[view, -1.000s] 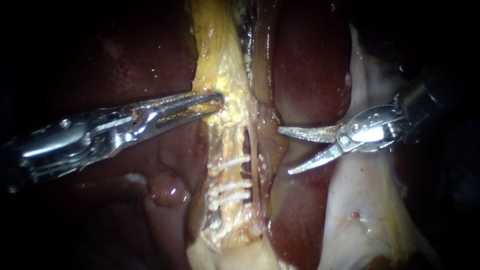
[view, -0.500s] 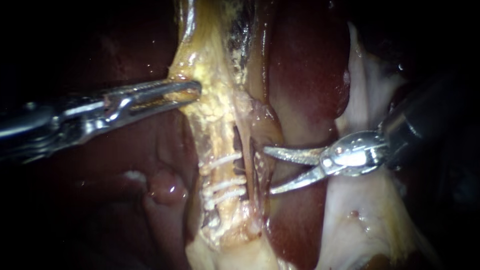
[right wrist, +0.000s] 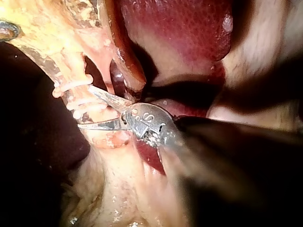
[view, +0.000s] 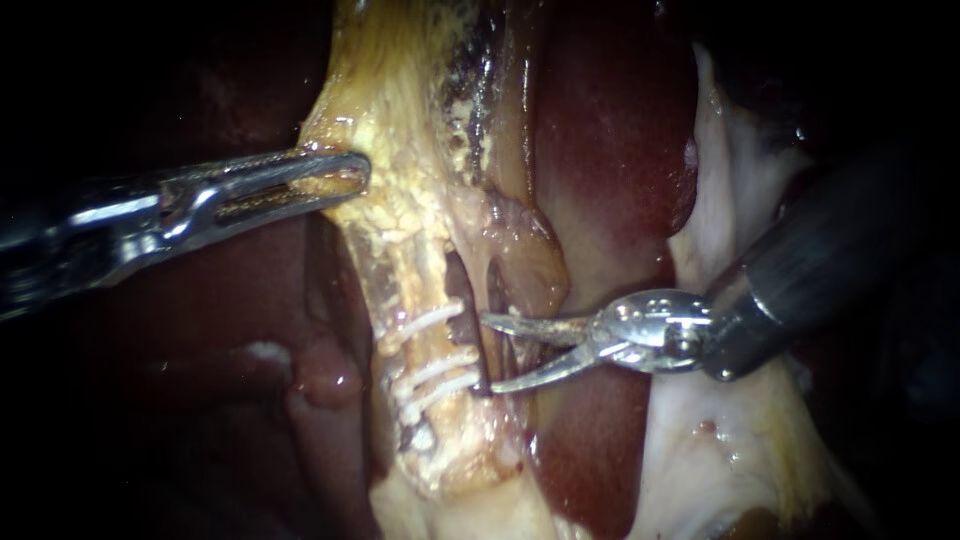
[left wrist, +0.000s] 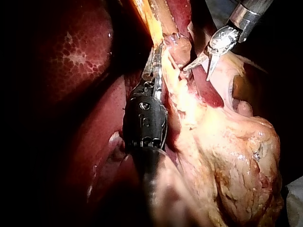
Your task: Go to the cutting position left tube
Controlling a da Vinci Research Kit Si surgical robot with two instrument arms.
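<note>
The left tube (view: pixel 415 345) is a yellowish strand with three white clips (view: pixel 432 366) across it. My right instrument (view: pixel 489 354) comes in from the right with its curved blades open. Their tips lie at the tube's right edge, one level with the upper clip and one with the lower pair. A thinner strand (view: pixel 498 285) runs down just beside the tube and passes between the blades. My left instrument (view: pixel 335 178) is shut on the yellow fatty tissue (view: pixel 400 200) above the clips and holds it to the left. In the right wrist view the open blades (right wrist: pixel 85 106) lie against the clipped tube (right wrist: pixel 75 94).
Dark red liver (view: pixel 610 130) lies behind and on both sides of the tubes. Pale whitish tissue (view: pixel 720 450) sits under my right instrument's shaft. In the left wrist view a bulky yellowish mass (left wrist: pixel 236 156) lies beside my left instrument (left wrist: pixel 154 61).
My right instrument has moved left and down, and its open blades now reach the clipped tube. My left instrument has drawn the yellow tissue further left and up.
</note>
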